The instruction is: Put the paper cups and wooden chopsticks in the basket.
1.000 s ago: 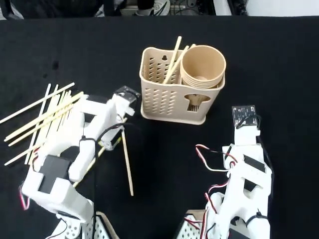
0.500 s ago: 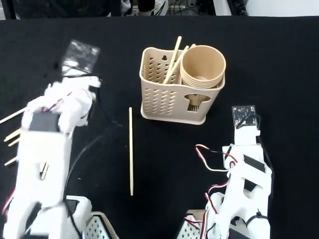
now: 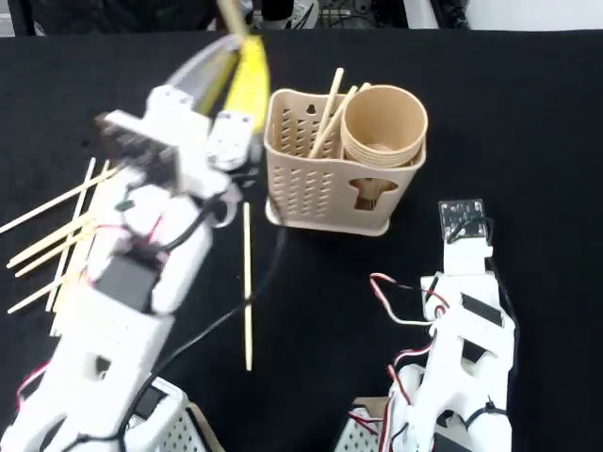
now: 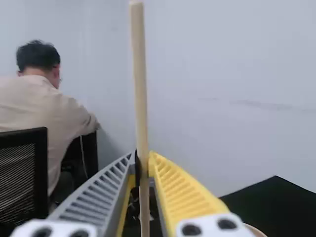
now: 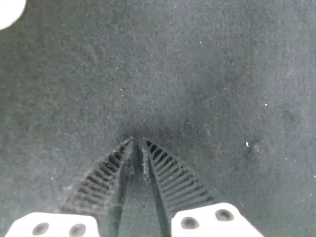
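Observation:
My left gripper (image 3: 236, 52) is raised beside the beige basket (image 3: 311, 188), on its left, shut on a wooden chopstick (image 3: 230, 14). In the left wrist view that chopstick (image 4: 138, 89) stands straight up out of the closed left gripper (image 4: 141, 160). The basket holds a stack of paper cups (image 3: 384, 124) and a few chopsticks (image 3: 330, 105). One loose chopstick (image 3: 248, 292) lies on the black cloth in front of the basket's left corner. A fan of several chopsticks (image 3: 52, 240) lies at the far left. My right gripper (image 5: 138, 148) is shut and empty, close over the cloth.
The right arm (image 3: 466, 320) rests at the front right, short of the basket. The left arm's body (image 3: 141, 273) stretches over part of the chopstick pile. A black cable (image 3: 226, 320) crosses the loose chopstick. A person sits far behind the table.
My left arm rose from low over the chopstick pile and swung toward the basket, carrying a chopstick upright. The loose chopstick on the cloth straightened. The right arm has stayed still.

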`<state>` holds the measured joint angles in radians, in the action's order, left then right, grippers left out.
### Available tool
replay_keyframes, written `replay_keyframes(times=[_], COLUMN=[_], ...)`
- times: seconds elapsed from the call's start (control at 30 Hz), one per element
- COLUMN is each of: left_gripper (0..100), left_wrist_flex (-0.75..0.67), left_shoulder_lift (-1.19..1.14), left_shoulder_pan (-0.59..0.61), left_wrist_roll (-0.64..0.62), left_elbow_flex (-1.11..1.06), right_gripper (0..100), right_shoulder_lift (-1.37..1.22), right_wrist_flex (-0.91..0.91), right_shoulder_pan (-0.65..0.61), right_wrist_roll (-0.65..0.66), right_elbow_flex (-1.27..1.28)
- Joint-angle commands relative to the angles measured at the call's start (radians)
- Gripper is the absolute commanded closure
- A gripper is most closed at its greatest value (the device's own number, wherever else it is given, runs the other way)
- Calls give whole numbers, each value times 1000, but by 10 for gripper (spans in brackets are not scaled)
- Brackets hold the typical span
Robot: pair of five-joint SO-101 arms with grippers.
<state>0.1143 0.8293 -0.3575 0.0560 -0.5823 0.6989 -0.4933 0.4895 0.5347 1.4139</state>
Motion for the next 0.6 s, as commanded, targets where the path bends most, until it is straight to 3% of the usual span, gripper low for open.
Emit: replay_keyframes(times=[0.0,0.23,0.43,0.5,0.57], left_gripper=[970,971,963,912,830], left_wrist_flex=[-37,-41,-15,95,259], left_shoulder_lift=[-189,-453,-462,-414,-358], left_shoulder_pan=[-48,-12,-21,-31,-33], left_wrist_roll=[-51,-57,-57,-71,-163], left_elbow_flex=[114,131,53,51,73], right_gripper=[980,980,980,980,980], right_shoulder_lift=[21,21,21,21,21], right_wrist_flex=[21,21,21,21,21], right_shoulder_pan=[6,6,6,6,6], right_wrist_roll=[-11,-11,-11,-11,-11], right_elbow_flex=[-15,-15,-15,-15,-15])
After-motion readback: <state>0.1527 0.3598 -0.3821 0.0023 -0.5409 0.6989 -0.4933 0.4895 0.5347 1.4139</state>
